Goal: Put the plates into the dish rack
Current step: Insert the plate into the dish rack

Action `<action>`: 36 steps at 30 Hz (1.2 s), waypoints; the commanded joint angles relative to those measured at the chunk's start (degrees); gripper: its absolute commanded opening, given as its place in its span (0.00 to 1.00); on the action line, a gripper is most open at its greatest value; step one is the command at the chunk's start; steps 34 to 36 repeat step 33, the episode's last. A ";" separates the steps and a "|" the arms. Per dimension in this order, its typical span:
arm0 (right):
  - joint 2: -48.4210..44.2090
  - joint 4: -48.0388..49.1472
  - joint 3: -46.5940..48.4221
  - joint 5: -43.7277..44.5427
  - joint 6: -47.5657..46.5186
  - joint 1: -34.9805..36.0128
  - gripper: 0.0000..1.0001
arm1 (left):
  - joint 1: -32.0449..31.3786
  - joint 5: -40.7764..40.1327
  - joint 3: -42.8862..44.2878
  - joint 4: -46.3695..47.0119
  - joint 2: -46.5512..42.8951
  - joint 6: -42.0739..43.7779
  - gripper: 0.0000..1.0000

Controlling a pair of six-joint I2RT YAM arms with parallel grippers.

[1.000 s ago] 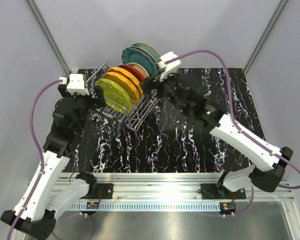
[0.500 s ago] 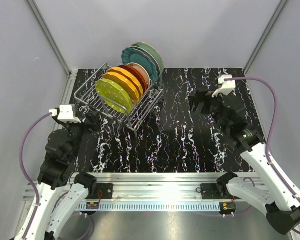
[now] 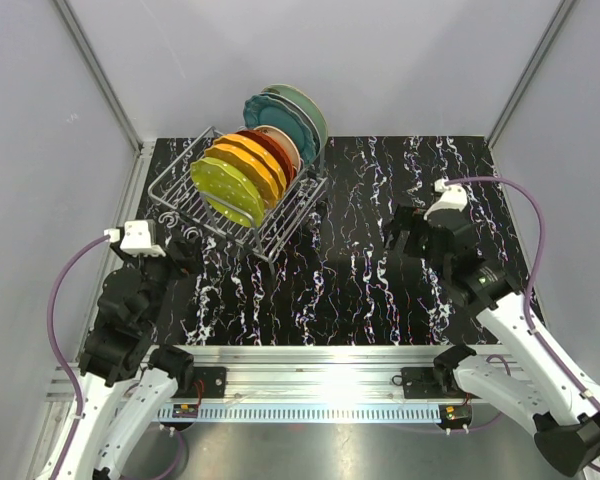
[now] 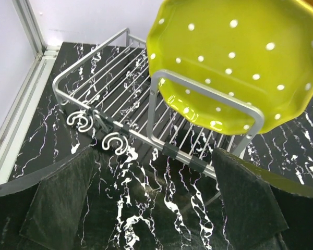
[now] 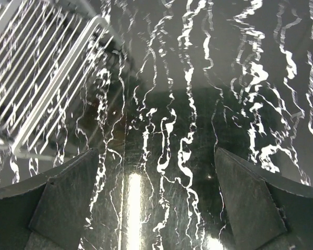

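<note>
I judge the loading finished: all the plates [image 3: 252, 165] stand upright in the dish rack [image 3: 172, 190] at the far left, and I see none on the black marbled table [image 3: 360, 285]. My left gripper [image 4: 154, 172] and right gripper [image 5: 156, 164] are spread wide with nothing between them. Nothing blocks me.

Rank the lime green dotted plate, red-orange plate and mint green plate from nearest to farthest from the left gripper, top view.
1. Lime green dotted plate, near end of the dish rack, closest to the left gripper.
2. Red-orange plate, middle of the row.
3. Mint green plate, far end.
</note>
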 commanded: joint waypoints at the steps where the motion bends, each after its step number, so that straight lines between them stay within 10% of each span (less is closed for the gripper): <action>1: -3.47 -0.03 0.57 6.07 5.15 -0.36 1.00 | 0.23 -1.50 1.14 0.30 0.84 -0.74 0.99; 36: 3.72 -0.29 -2.07 15.38 13.68 -0.36 1.00 | 0.15 -5.63 0.35 0.48 -0.39 -1.62 0.99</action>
